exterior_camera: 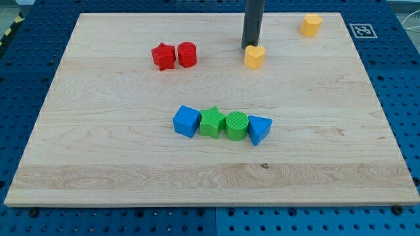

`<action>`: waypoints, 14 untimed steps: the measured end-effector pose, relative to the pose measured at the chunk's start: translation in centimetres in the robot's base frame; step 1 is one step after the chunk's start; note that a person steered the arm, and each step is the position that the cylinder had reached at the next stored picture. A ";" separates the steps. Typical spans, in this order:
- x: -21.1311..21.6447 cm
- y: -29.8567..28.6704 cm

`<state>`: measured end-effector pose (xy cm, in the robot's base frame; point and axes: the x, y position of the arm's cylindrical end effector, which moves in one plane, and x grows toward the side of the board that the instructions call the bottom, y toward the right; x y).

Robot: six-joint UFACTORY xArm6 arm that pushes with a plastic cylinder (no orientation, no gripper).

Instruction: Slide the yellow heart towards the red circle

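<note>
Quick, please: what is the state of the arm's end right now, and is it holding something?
No gripper: my tip holds nothing; it sits just at the upper left edge of the yellow heart, to the right of the red circle.

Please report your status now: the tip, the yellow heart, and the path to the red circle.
My tip at yellow heart, top-left edge. Red circle to view's left. Path between clear.

The board is pale wood with visible grain and a smooth matt finish, the blue surround looks like painted perforated metal — and the yellow heart and red circle look like matt plastic.
</note>
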<state>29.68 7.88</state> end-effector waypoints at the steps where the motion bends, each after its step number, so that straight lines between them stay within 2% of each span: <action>1: -0.5 3.4; 2: -0.5 8.0; 3: 0.5 9.8; 7: 3.4 6.1; 8: 3.6 7.3; 10: 7.9 8.5; 11: 7.8 6.7; 12: 4.8 6.4; 14: 4.1 5.0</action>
<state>33.78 12.83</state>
